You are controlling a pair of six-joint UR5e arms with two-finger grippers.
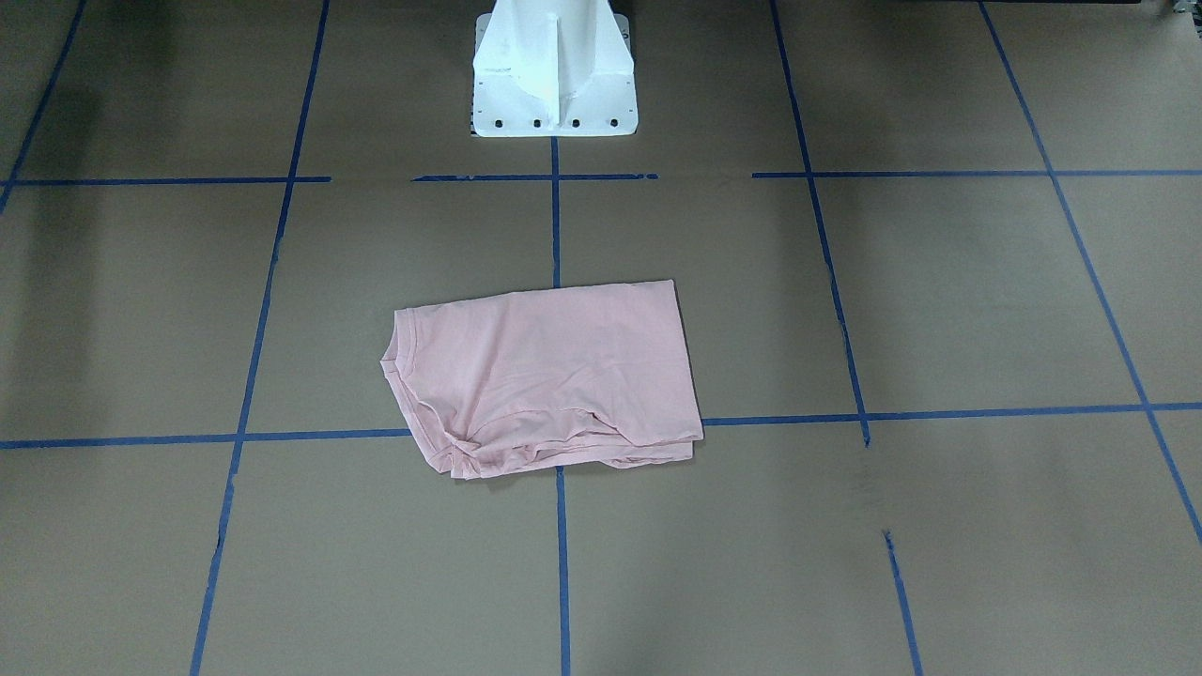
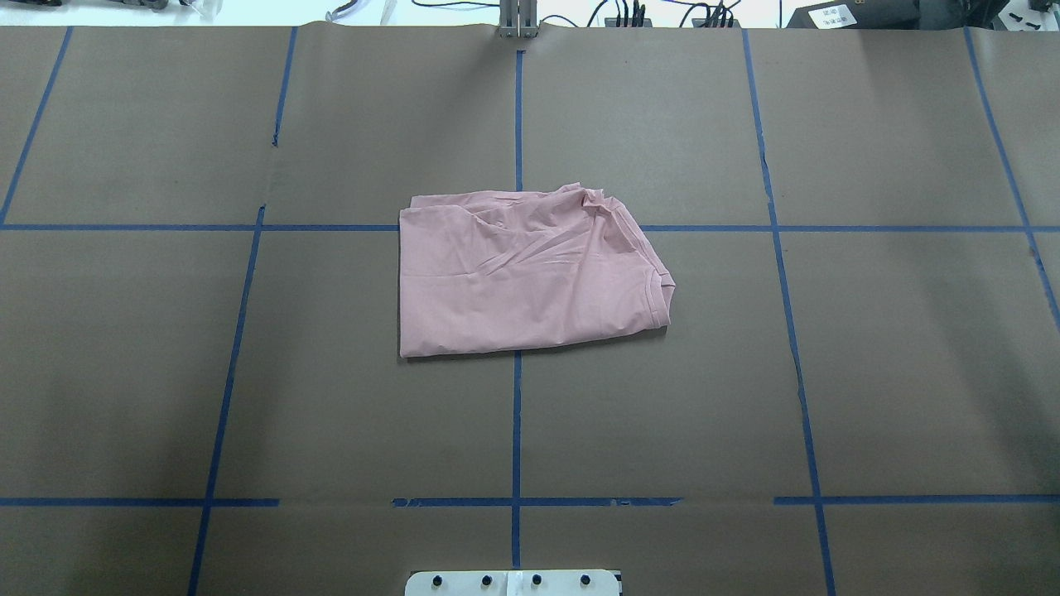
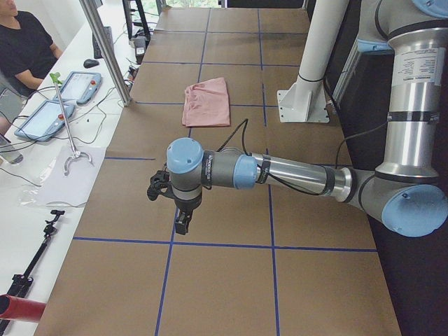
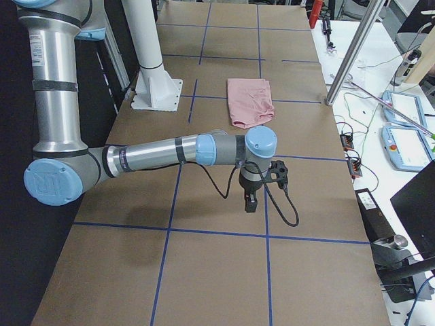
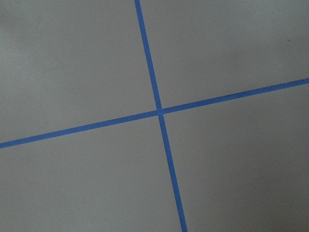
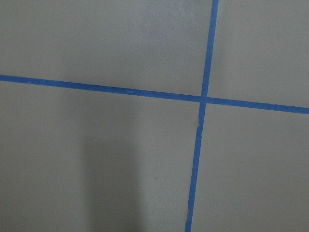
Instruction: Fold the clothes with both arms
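The pale pink T-shirt lies folded into a rough rectangle at the middle of the brown table, plain side up, with its ribbed neckline toward the robot's right. It looks small and far off in the side views. Neither arm touches it. The left gripper hangs over bare table well away from the shirt, near the table's left end. The right gripper hangs likewise near the right end. Both show only in the side views, so I cannot tell whether they are open or shut. Both wrist views hold only brown paper and blue tape.
Blue tape lines grid the brown table. The white pedestal base stands at the robot's side of the table. A metal post, teach pendants and a seated person are beyond the far edge.
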